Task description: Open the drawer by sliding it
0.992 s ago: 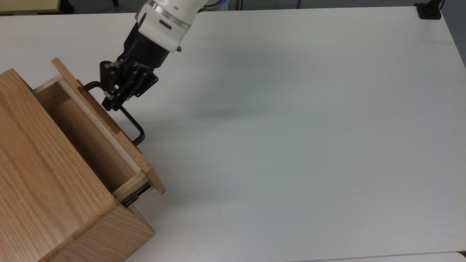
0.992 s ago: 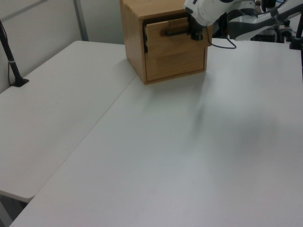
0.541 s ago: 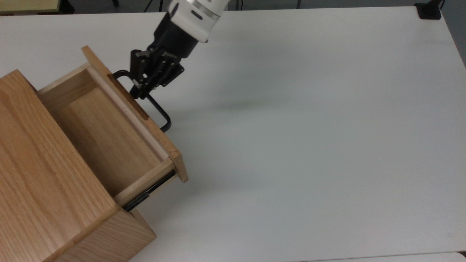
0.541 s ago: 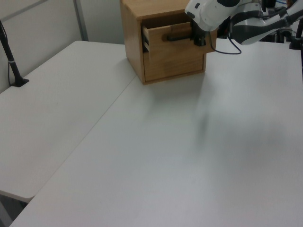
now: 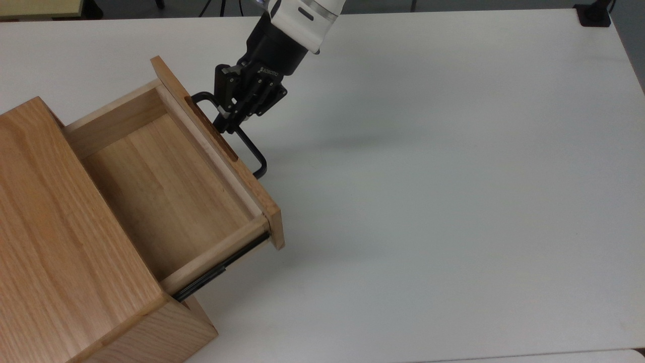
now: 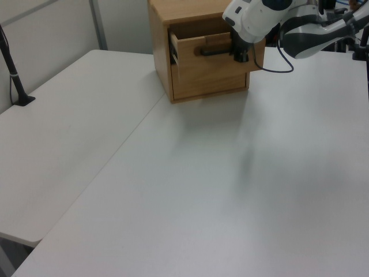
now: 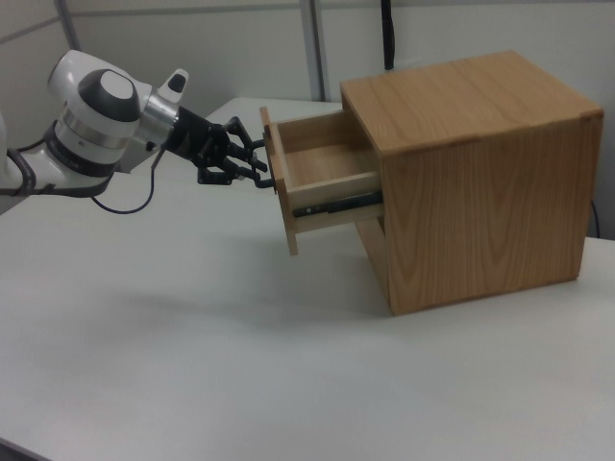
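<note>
The light oak drawer stands pulled well out of its wooden cabinet, its shallow inside bare and a black side rail showing beneath. My gripper is shut on the upper part of the black bar handle on the front panel. In the left view the gripper grips the right end of the handle on the drawer. In the right view the gripper holds the drawer from the right view's left, with the front panel tilted out from the cabinet.
The white table spreads wide to the top view's right of the cabinet. A black clamp base sits at the far corner. In the left view a black post stands at the left, and a seam joins two tabletops.
The gripper has pulled the handle toward the top view's upper right. The drawer has slid further out, showing more of its inside and rail.
</note>
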You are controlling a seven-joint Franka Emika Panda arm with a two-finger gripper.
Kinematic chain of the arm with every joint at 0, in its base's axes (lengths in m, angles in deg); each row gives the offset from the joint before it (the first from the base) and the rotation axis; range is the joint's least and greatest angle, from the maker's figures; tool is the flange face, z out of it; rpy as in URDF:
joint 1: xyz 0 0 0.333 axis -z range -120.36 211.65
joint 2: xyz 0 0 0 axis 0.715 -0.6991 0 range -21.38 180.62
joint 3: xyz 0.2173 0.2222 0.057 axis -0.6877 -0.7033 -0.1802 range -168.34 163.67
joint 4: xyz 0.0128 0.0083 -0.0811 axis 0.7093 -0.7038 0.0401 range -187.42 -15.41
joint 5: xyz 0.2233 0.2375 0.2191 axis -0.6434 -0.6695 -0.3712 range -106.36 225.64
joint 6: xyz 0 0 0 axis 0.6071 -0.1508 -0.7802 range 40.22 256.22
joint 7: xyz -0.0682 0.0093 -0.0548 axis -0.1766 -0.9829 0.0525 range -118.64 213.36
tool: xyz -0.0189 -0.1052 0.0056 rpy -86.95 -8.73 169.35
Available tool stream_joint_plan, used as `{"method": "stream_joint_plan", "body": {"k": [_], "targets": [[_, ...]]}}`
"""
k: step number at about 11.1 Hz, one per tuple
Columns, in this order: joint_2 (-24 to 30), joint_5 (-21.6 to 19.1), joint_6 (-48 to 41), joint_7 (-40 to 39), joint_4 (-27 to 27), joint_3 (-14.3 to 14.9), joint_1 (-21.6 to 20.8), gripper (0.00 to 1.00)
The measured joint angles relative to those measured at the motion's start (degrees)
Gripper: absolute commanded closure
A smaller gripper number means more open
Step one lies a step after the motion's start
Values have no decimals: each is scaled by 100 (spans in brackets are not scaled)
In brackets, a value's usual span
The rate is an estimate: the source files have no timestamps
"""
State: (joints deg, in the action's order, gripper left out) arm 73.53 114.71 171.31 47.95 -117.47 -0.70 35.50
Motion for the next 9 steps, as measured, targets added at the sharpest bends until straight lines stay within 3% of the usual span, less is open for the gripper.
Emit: {"method": "stream_joint_plan", "body": {"k": [2, 6, 9], "targets": [[6, -199, 0, 104, 18, -26, -109, 25], [196, -1016, -385, 133, 244, -29, -201, 20], [314, -2600, -1379, 150, 762, -37, -469, 19]]}}
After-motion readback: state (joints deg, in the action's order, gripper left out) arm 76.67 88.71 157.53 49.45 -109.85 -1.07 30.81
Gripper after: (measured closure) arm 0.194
